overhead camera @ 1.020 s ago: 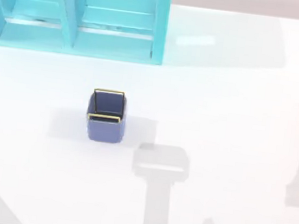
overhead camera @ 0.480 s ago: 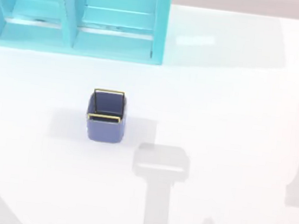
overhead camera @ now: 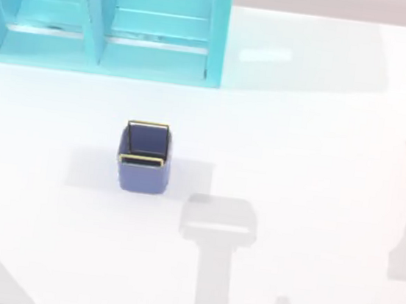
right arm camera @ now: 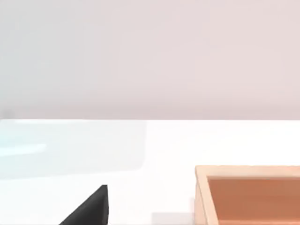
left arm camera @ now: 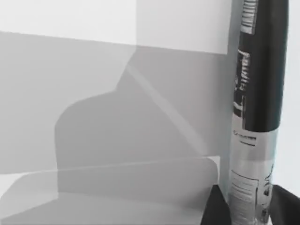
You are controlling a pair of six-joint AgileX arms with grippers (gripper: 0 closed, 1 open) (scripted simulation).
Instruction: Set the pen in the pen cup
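The pen cup (overhead camera: pixel 144 157) stands left of centre, nothing visible inside. The left gripper (left arm camera: pixel 248 213) pinches the pen (left arm camera: pixel 257 103); right gripper's jaws: cannot tell.

Top view: hung above the table (overhead camera: pixel 323 137), looking straight down, far enough off to take in the pen cup (overhead camera: pixel 144 157) near centre and the turquoise shelf unit (overhead camera: pixel 104 17) at 11 o'clock.

Left wrist view: set close behind the left gripper (left arm camera: pixel 249 212), looking along its dark fingers (left arm camera: pixel 216 211) at the pen (left arm camera: pixel 257 108) (very near, at 3 o'clock) with shadowed white tabletop beyond.

Right wrist view: low, facing level across the table toward a pale wall; one dark fingertip (right arm camera: pixel 89 208) at 7 o'clock, a wooden box (right arm camera: pixel 248 194) at 5 o'clock.

Shared by all three: white tabletop.
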